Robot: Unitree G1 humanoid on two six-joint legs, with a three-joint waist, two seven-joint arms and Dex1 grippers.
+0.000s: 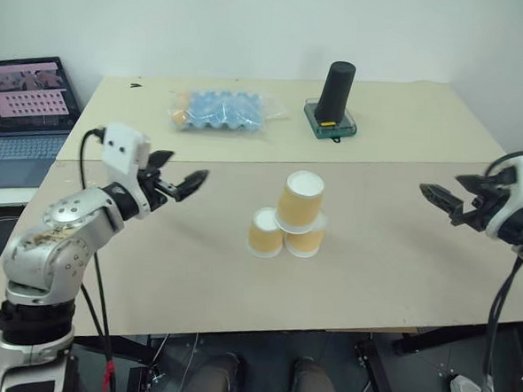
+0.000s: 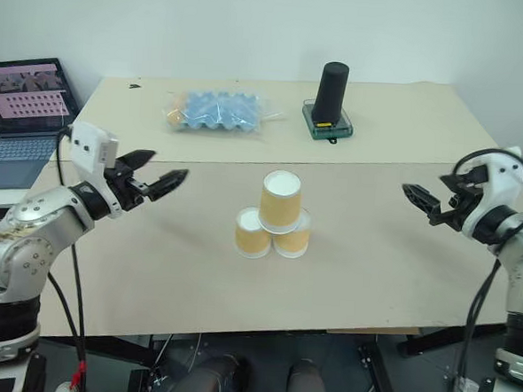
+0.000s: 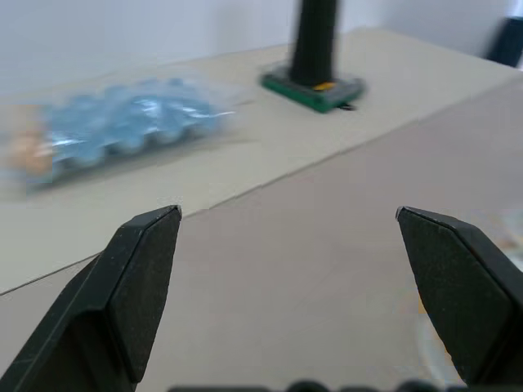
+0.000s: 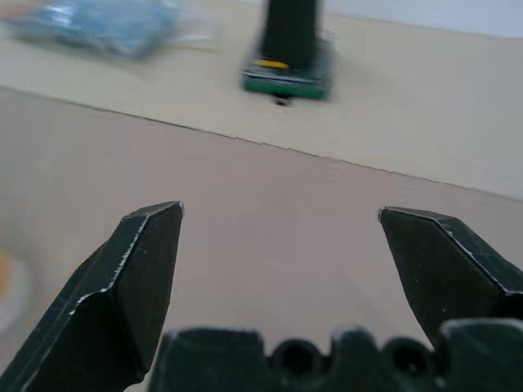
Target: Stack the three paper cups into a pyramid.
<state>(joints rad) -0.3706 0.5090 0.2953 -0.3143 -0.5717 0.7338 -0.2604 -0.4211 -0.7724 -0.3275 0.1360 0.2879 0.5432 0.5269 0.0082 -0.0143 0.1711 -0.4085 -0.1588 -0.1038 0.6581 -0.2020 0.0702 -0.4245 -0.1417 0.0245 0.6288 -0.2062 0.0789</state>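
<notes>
Tan-orange paper cups with white rims stand as a finished pyramid near the middle of the beige table in the left eye view: two lower cups side by side and touching, the third cup resting on top of them. The left gripper hangs off to the stack's left and the right gripper well to its right — both spread wide, holding nothing. Behind the stack lie a clear bag of blue items and a tall black cylinder on a green base.

Both wrist views show each gripper's black fingers parted over bare tabletop, empty.

The task looks done; the danger now is a knock. An arm swinging inward, or a jolt to the table, could topple the top cup — it sits on narrow rims and looks light enough to tip.
</notes>
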